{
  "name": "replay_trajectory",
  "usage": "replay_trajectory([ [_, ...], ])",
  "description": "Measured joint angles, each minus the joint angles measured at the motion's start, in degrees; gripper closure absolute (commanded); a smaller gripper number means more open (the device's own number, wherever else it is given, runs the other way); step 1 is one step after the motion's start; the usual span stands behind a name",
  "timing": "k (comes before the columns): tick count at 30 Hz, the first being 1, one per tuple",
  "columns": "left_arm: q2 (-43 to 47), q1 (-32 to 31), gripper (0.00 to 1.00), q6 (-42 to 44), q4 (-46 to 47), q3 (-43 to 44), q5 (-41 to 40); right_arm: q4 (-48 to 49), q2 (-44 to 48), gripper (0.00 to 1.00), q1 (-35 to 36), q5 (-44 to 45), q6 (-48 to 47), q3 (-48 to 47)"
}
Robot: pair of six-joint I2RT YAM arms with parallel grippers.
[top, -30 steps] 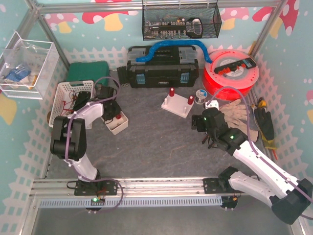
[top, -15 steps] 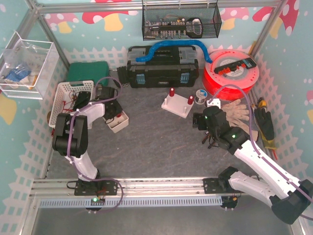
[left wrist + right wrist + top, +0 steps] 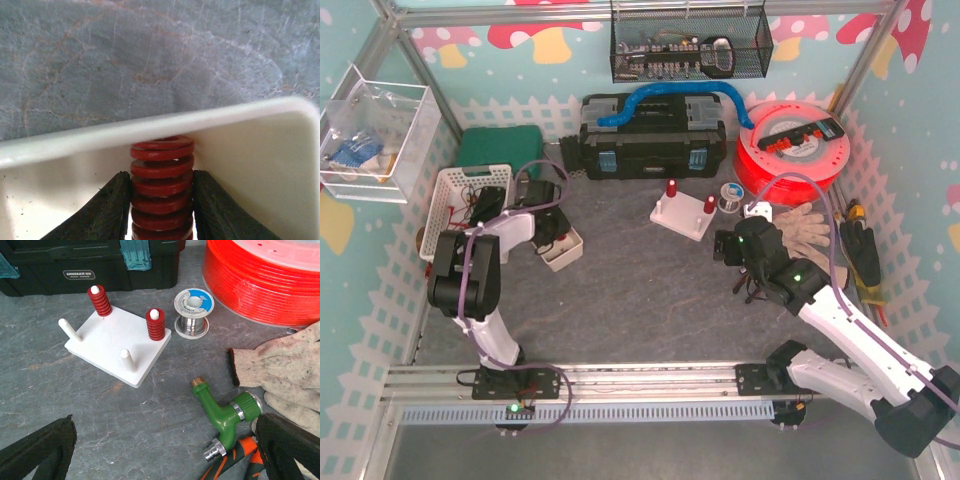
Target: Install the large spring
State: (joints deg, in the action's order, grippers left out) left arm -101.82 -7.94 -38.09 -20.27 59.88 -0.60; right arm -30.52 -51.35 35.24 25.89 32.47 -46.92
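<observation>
Large spring (image 3: 161,185), red: it stands between the two black fingers (image 3: 112,210) of the left tool (image 3: 160,175), which is partly open around its coils. The top coil sits right against the inner wall of a small white tray (image 3: 250,165), just under the rim. In the overhead view this tray (image 3: 563,252) lies at the left of the bench, beside a white slotted basket (image 3: 470,200).

Peg board (image 3: 120,347), white, sits mid-bench, well apart from the tray. Two of its pegs carry red springs (image 3: 156,324); two pegs (image 3: 127,360) are bare.

The right tool (image 3: 164,432) hangs above the bench on the near side of the board, spread wide, nothing in it.

Near it we note a solder reel (image 3: 193,310), a green tap fitting (image 3: 220,412) and a knitted work glove (image 3: 280,375).

The bench (image 3: 150,405) has a grey, slate-like surface with faint rusty veins.

At the back stand a black toolbox (image 3: 653,135) and an orange spool (image 3: 790,150). A wire rack (image 3: 690,45) hangs on the rear wall and a clear plastic box (image 3: 370,130) on the left one. The walls are teal, printed with mushrooms and a white picket fence. An aluminium rail (image 3: 620,380) runs along the near edge.
</observation>
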Motion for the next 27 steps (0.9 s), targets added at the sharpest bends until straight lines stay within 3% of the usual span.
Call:
replay_trajectory([
  [6, -0.48, -0.04, 0.6, 0.2, 0.44, -0.98, 0.24, -0.28, 1.01, 0.03, 0.0, -0.02, 1.44, 0.02],
  [17, 0.28, -0.04, 0.81, 1.09, -0.26, -1.14, 0.2, -1.16, 2.23, 0.04, 0.0, -0.74, 2.86, 0.02],
  [27, 10.54, 0.04, 0.86, 1.46, -5.92, -0.35, -0.2, -2.49, 0.09, 0.04, 0.0, -3.89, 3.54, -2.71],
])
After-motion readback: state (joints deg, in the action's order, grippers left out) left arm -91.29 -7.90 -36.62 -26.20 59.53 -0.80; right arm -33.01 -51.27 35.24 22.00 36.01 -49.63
